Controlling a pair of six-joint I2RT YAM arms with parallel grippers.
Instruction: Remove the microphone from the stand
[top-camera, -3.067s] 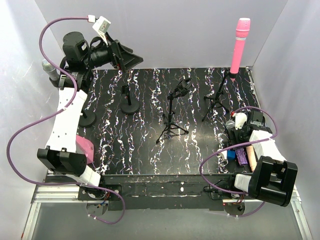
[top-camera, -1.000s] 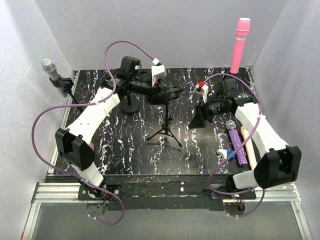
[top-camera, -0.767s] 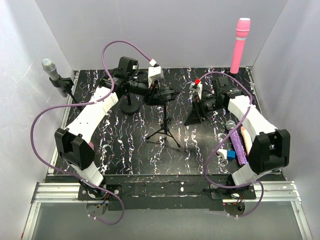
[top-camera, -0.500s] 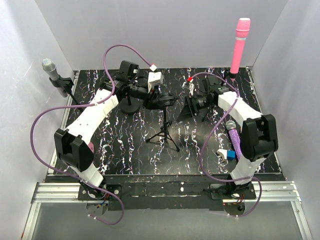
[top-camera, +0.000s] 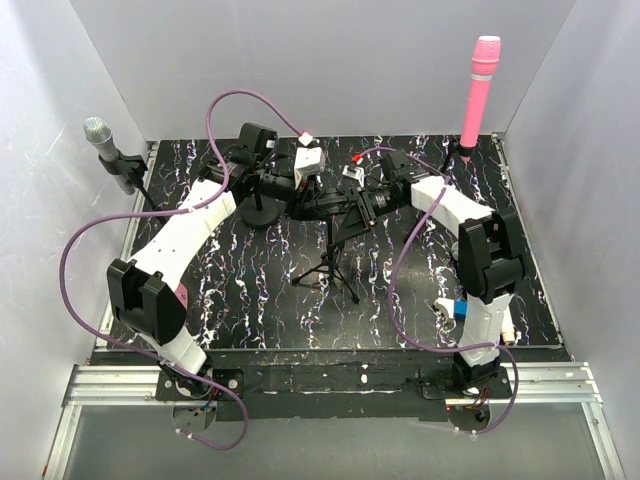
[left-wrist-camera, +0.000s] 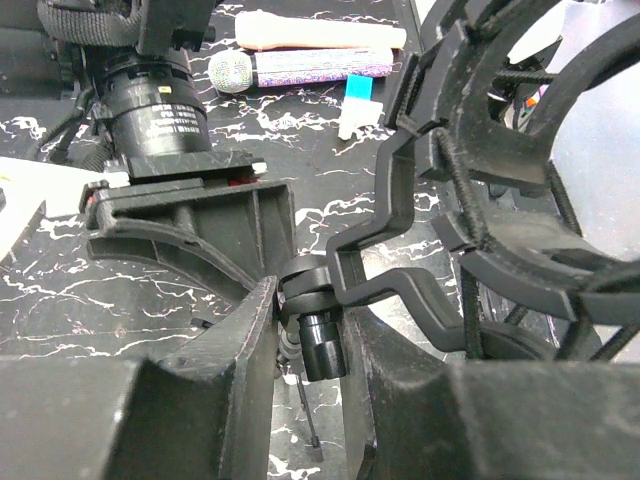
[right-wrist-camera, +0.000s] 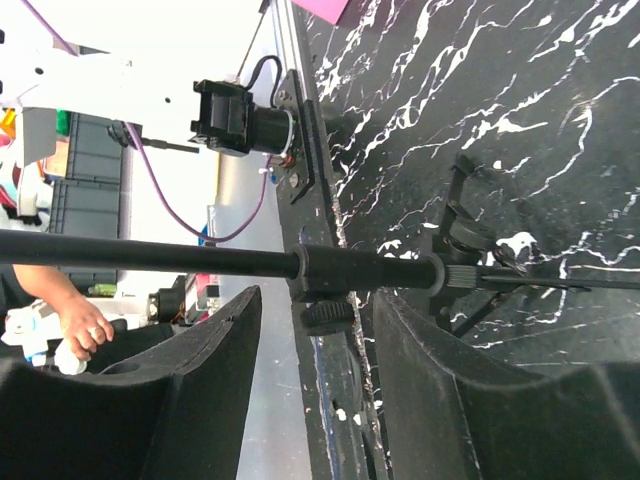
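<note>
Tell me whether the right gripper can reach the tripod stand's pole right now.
Probably yes: the pole runs across just in front of the right gripper's open fingers, nothing blocking; the left gripper grips the shock mount.

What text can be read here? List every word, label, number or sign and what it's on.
No readable text in any view.
White connector on the left arm's cable: too small, nothing legible.
Blue-and-white piece on the table: no print discernible.
Shock mount, pink microphone, glittery purple microphone: no markings visible.
</note>
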